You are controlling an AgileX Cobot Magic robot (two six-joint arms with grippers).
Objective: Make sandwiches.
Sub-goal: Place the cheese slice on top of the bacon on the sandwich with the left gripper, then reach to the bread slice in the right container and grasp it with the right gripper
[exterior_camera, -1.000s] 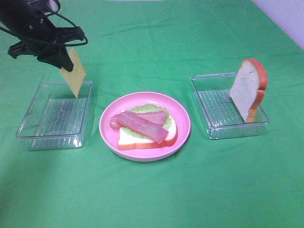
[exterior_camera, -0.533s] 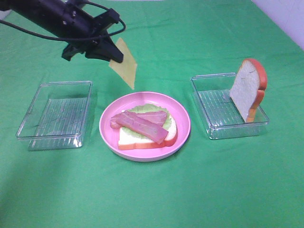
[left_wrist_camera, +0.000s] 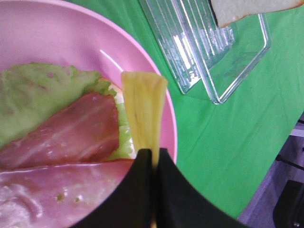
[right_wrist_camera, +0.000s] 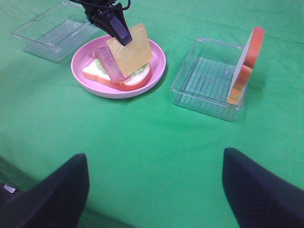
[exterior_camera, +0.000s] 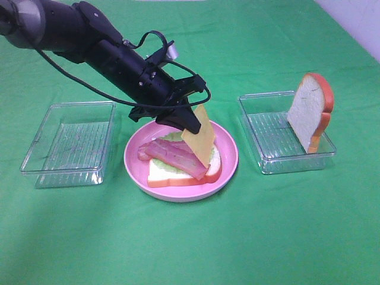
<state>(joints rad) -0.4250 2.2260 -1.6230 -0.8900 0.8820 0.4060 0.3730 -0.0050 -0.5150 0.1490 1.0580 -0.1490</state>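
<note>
Exterior high, worktop [exterior_camera: 267, 237]: green cloth.
Plate [exterior_camera: 228, 155]: pink; bread slice [exterior_camera: 160, 173], lettuce [exterior_camera: 172, 136], bacon [exterior_camera: 172, 154] stacked.
Tray [exterior_camera: 267, 133]: second bread slice [exterior_camera: 306, 113] upright inside.
Left gripper [exterior_camera: 193, 122]: pinching cheese slice [exterior_camera: 202, 139], tilted over bacon.
Right gripper [right_wrist_camera: 156, 190]: jaws spread, empty.

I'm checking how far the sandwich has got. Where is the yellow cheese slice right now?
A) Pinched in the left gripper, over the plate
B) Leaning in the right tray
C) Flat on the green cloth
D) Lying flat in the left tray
A: the left gripper is shut on one edge of the cheese slice, which hangs over the bacon on the pink plate.
</note>
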